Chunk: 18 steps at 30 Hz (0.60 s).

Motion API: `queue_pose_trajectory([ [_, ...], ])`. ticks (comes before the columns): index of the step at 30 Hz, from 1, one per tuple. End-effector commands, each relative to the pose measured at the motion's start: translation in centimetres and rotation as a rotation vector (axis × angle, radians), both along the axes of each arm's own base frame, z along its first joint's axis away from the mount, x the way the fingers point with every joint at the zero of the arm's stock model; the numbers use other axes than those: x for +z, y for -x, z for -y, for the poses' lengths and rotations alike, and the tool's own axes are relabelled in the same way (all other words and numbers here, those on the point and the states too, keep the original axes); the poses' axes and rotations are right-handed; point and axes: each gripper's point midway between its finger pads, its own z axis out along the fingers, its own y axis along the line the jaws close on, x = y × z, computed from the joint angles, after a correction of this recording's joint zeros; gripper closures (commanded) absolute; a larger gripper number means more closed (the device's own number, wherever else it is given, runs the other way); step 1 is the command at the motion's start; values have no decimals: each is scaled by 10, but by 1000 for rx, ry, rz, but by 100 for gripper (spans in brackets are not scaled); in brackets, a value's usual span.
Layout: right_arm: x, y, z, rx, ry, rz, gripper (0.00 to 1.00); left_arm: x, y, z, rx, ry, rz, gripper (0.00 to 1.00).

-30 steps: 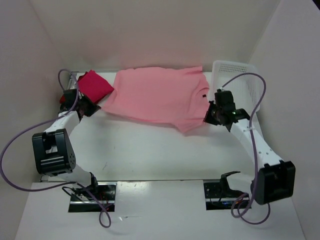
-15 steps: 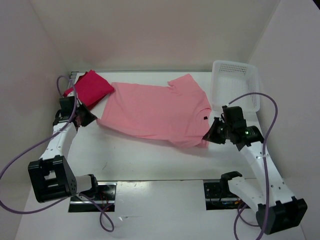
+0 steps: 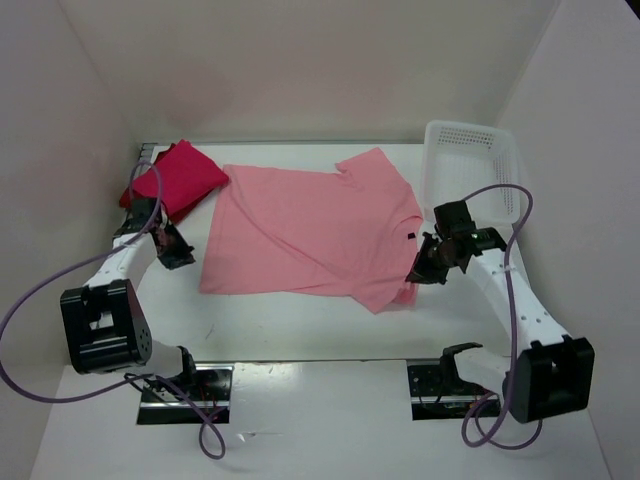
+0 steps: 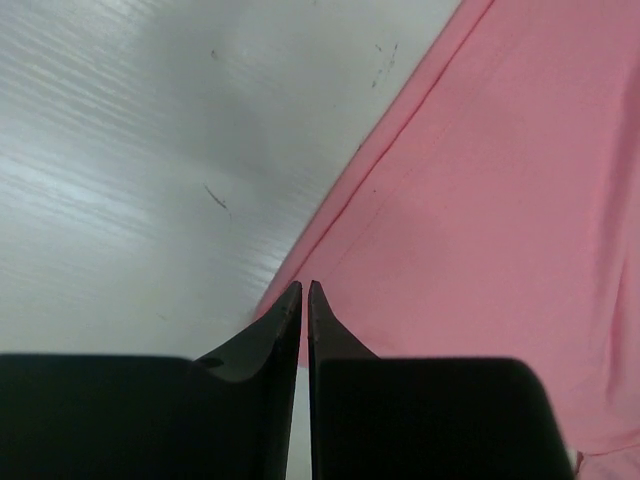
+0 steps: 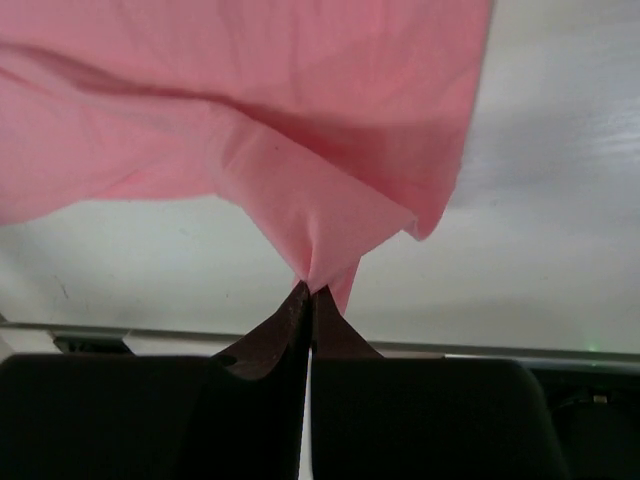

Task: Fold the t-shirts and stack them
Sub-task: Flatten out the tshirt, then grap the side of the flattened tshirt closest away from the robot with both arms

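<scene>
Top external view: the white table [image 3: 300, 335] carries a salmon pink t-shirt [image 3: 300, 235] spread flat across its middle. A white basket [image 3: 436, 170] stands at the far right, and a folded crimson t-shirt [image 3: 182, 175] lies at the far left. The right tool [image 3: 416, 274] is clenched on the salmon pink t-shirt's near right corner, lifting it. The left tool [image 3: 184, 257] sits by the hem's left corner, jaws a hairline apart; whether they pinch cloth I cannot tell.

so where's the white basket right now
In the top view the white basket sits at the far right corner of the table, just right of the salmon pink t-shirt and beyond the right gripper.
</scene>
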Motion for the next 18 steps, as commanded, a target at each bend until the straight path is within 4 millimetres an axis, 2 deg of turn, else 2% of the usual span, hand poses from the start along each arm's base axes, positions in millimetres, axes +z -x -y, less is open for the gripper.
queue_pose_trajectory([
  [1, 17, -53, 6, -2, 31, 141, 99, 18, -25, -3, 0, 7, 79, 89],
  [2, 15, -57, 11, -7, 52, 136, 99, 18, -25, -1, -26, 14, 83, 86],
  [5, 13, -58, 11, -7, 52, 137, 99, -5, 3, 9, -59, 11, -29, 69],
  [7, 10, -54, 9, 2, 52, 135, 99, -4, 9, 24, -93, -12, -55, 41],
  [8, 13, -53, 9, 2, 50, 144, 99, -4, 9, 27, -103, -8, -77, 37],
  [11, 14, -56, 8, -7, 45, 151, 99, -27, 19, 37, -125, 16, -168, 35],
  [14, 17, -57, 8, -7, 42, 169, 99, -34, 22, 43, -110, 42, -200, 39],
  [15, 17, -57, 8, 0, 46, 171, 99, -31, 22, 36, -69, 12, -215, 41],
  [18, 20, -57, 8, 0, 45, 182, 99, -17, 30, 36, 9, 48, -187, 49],
])
